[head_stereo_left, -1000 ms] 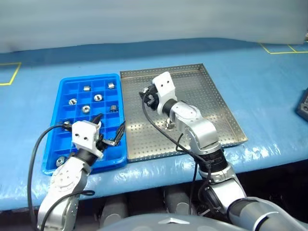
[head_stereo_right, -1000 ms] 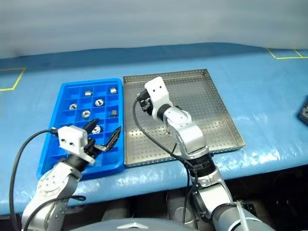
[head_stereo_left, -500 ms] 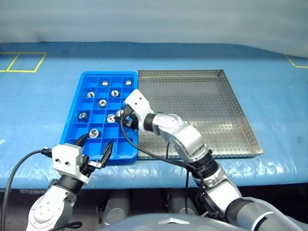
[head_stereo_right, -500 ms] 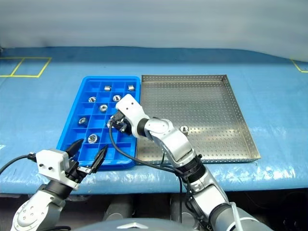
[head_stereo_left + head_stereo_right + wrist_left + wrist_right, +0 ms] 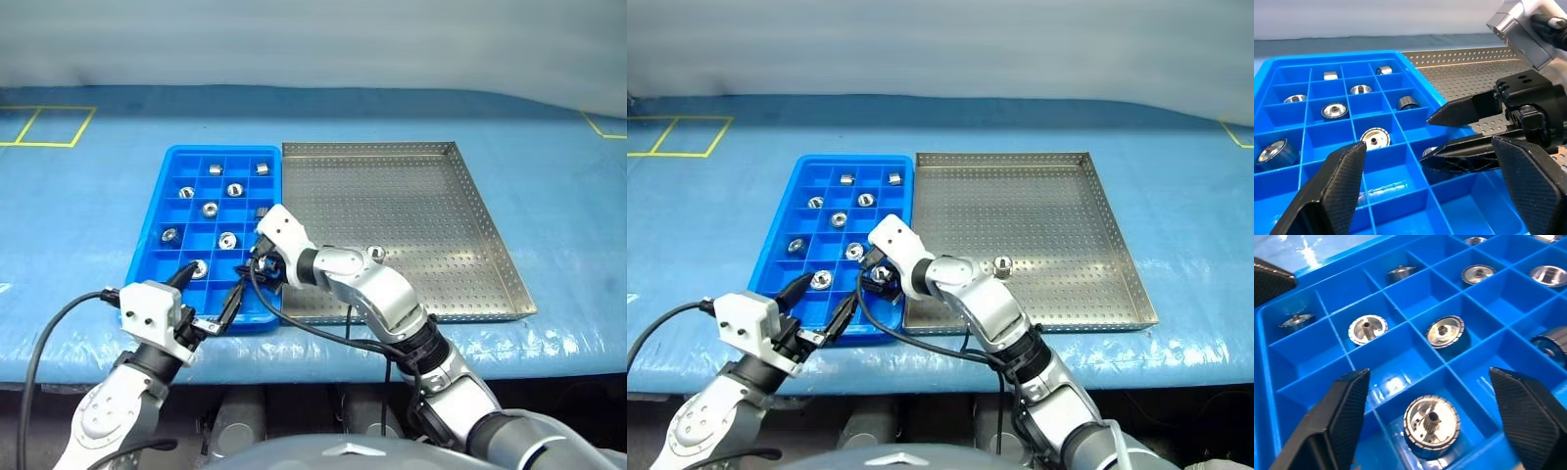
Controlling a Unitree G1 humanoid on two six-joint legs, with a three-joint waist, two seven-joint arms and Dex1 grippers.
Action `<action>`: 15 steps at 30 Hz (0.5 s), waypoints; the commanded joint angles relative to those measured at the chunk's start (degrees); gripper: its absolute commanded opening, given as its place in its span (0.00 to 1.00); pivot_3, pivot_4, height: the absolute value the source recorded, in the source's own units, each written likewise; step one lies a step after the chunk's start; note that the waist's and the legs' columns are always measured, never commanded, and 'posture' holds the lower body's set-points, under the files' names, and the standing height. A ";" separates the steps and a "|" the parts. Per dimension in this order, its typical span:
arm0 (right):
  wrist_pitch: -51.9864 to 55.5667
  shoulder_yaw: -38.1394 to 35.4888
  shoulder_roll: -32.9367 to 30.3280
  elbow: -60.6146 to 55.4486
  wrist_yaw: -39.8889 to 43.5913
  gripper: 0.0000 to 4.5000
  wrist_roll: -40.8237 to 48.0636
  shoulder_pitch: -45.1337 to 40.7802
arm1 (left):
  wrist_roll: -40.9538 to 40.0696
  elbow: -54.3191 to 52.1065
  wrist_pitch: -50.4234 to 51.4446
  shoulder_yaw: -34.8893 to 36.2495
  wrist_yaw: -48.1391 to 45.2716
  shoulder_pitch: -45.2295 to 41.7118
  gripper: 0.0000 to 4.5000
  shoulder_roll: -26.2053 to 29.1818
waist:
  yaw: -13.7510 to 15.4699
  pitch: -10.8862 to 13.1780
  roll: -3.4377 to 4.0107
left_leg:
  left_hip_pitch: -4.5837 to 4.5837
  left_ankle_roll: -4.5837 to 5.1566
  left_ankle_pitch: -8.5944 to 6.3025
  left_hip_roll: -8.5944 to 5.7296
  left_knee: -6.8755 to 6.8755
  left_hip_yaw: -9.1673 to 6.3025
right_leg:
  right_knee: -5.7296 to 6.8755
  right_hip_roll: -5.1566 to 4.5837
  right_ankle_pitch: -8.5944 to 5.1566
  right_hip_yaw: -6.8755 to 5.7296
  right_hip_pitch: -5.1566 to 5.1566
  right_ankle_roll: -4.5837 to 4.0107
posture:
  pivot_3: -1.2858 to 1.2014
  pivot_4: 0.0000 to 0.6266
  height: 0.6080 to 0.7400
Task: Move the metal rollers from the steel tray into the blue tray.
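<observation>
Right end effector (image 5: pixel 1430 396) fingers apart over the blue tray (image 5: pixel 147 257), near-right cell, roller (image 5: pixel 1431 422) sitting in it. Lift straight up, clear the dividers. One roller (image 5: pixel 1001 263) left in steel tray (image 5: pixel 495 257). Left end effector (image 5: pixel 208 296) apart, idle.

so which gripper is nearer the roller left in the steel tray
Right. The right gripper hangs over the blue tray edge beside the steel tray, nearer the roller. The left gripper is over the blue tray's near end.
</observation>
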 commanded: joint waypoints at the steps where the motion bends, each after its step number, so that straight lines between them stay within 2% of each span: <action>1: -3.49 -5.09 -0.24 -3.69 -2.02 0.99 0.14 1.45 | -1.77 -1.05 0.67 -0.54 -1.06 -1.77 1.00 0.91 | -0.19 0.00 0.00 | 0.00 0.00 0.00 0.00 0.00 0.02 | 0.00 0.00 0.00 0.01 0.00 0.00 | 0.54 0.24 1.00; 7: -11.40 -12.09 -2.01 -8.98 -6.18 0.99 -1.56 6.43 | -3.37 2.45 2.11 -2.01 -3.16 -7.91 1.00 2.24 | -2.09 0.01 0.02 | -0.03 0.00 0.00 0.03 -0.10 0.01 | 0.00 0.04 0.00 0.01 -0.08 0.00 | 0.50 0.24 1.00; 15: -9.42 -16.51 -4.92 -14.62 -10.97 0.99 -2.93 15.72 | -4.63 7.58 3.01 -4.68 -6.70 -15.30 1.00 3.92 | -6.59 0.01 0.02 | -0.01 0.00 0.00 0.01 -0.07 0.05 | 0.04 0.03 0.03 0.09 -0.04 0.05 | 0.46 0.24 1.00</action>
